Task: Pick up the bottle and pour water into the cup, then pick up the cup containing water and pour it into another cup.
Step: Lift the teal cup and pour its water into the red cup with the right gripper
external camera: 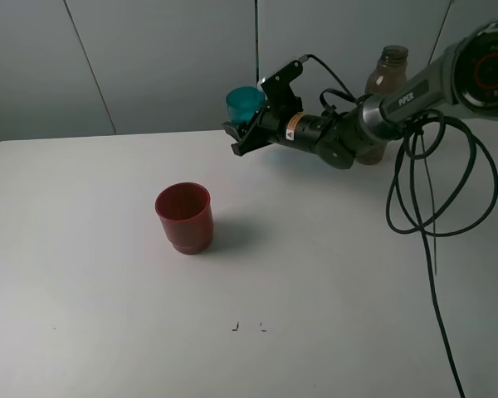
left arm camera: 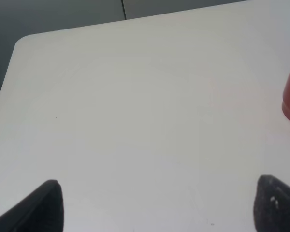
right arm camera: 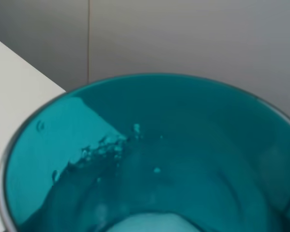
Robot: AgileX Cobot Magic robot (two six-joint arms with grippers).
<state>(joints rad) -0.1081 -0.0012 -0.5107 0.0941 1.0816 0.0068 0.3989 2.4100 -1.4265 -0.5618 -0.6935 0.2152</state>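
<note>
I see the white bench (external camera: 83,315) filling most of my high view. My right arm (external camera: 398,104) reaches in over its far side, passing in front of the smoky bottle (external camera: 390,70), which stands upright at the back right. The red cup (external camera: 184,217) sits upright near the middle, well apart from both. The right gripper (external camera: 249,126) is clamped on the teal cup (external camera: 245,101), holding it clear above the bench, with droplets (right arm camera: 104,145) on its inner wall. My left gripper (left arm camera: 157,205) hovers spread wide and empty.
</note>
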